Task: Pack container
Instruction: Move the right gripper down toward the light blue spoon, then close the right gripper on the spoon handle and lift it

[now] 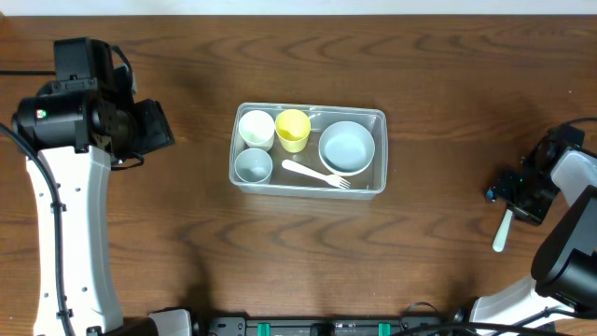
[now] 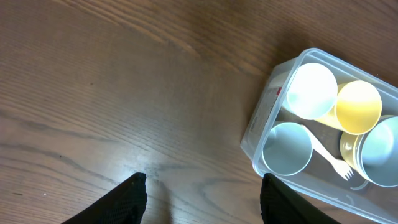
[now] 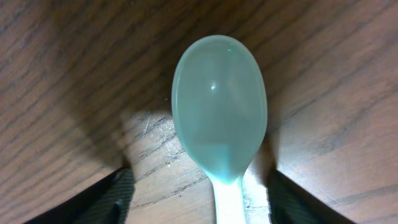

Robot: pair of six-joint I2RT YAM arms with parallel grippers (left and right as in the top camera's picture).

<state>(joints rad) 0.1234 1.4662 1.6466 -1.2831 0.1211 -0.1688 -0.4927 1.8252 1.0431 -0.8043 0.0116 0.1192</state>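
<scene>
From overhead, the container (image 1: 309, 113) sits mid-table (image 1: 187, 243), holding a white cup (image 1: 256, 128), a yellow cup (image 1: 293, 129), a pale blue cup (image 1: 253, 165), a bowl (image 1: 346, 147) and a fork (image 1: 315, 175). The one piece left outside is a spoon (image 1: 502, 233), far to the right under the right gripper (image 1: 511, 203), so the step in hand looks like picking that spoon up. The left gripper (image 1: 160, 129) hangs well apart from the container on its left. In the left wrist view, that gripper (image 2: 202, 193) is spread over bare wood with nothing between its fingers, and the container (image 2: 258, 127) lies off to the right. It is best kept there so the tub's right side is free for the other arm. In the right wrist view, the right gripper (image 3: 199, 196) is spread, one finger on each side of the spoon's handle, with the spoon (image 3: 219, 112) lying flat on the table and its scoop ahead of the fingertips (image 3: 118, 193). Neither finger appears to touch the handle. To do this well, I would lower until the tips nearly graze the wood, centre the thin handle between them, and close gently, since a flat, slick handle may twist or skate out. For the carry, the open strip beside the fork seems the likeliest place to lay it.
</scene>
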